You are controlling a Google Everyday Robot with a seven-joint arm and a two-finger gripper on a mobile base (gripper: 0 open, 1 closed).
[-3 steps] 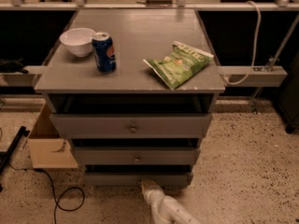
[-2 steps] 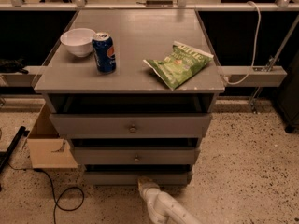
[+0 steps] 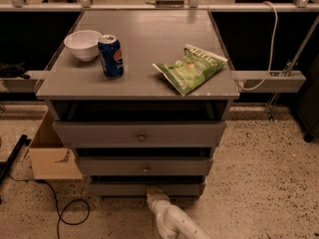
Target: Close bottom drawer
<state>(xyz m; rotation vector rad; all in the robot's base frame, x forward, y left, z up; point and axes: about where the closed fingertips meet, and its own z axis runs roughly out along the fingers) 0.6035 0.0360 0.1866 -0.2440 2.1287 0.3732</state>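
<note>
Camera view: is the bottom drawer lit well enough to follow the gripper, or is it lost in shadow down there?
Camera view: light falls from above, so the cabinet top shows a pale sheen, while the bottom drawer lies in dim shade under the middle drawer; the pale gripper at its front centre stands out clearly against it.

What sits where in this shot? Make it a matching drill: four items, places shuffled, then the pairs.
Items
1. white bowl
2. blue can
3. green chip bag
4. claw

Places
A. low down, at the front of the bottom drawer
B. lying on the right part of the cabinet top
C. far left of the cabinet top
D. upright on the cabinet top, between the other two things there

Pairs: 1-C, 2-D, 3-B, 4-A
</note>
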